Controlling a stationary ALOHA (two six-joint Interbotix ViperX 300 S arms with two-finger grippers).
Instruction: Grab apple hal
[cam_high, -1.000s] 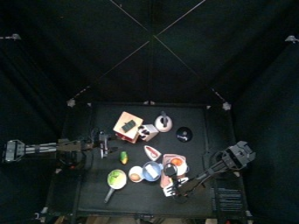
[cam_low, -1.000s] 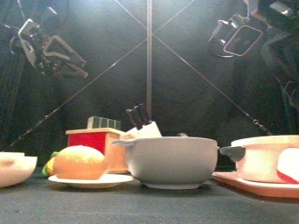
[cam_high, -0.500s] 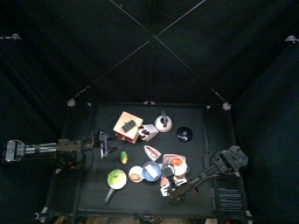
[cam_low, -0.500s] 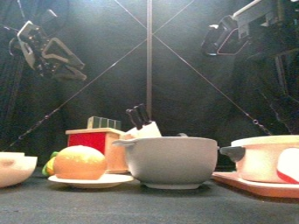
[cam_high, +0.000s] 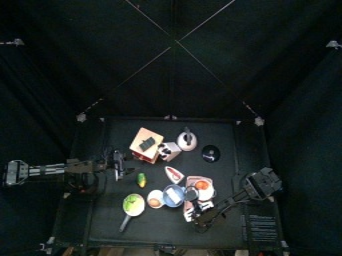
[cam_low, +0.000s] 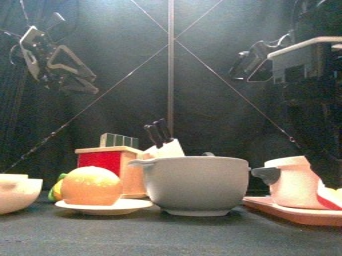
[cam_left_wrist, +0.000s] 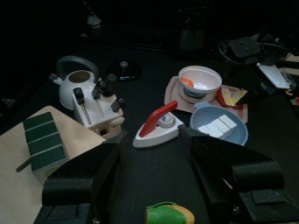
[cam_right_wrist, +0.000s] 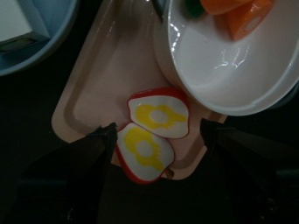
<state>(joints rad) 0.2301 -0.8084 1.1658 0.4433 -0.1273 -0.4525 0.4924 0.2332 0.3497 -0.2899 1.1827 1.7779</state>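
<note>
The burger bun (cam_low: 91, 186) sits dome-up on a small plate (cam_low: 100, 207) at the table's front left, next to the grey bowl (cam_low: 197, 183). It looks light, hard and slick, so I'd pinch it across the rounded sides. Both grippers, left (cam_left_wrist: 152, 179) and right (cam_right_wrist: 149, 149), are open and holding nothing.

Yellow-green fruit (cam_left_wrist: 167, 213) cut off by frame edge.

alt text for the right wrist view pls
The right gripper hangs open just above a pale pink tray, over two red-edged pieces with yellow centres. Beside them on the tray sits a white bowl holding orange pieces.
</note>
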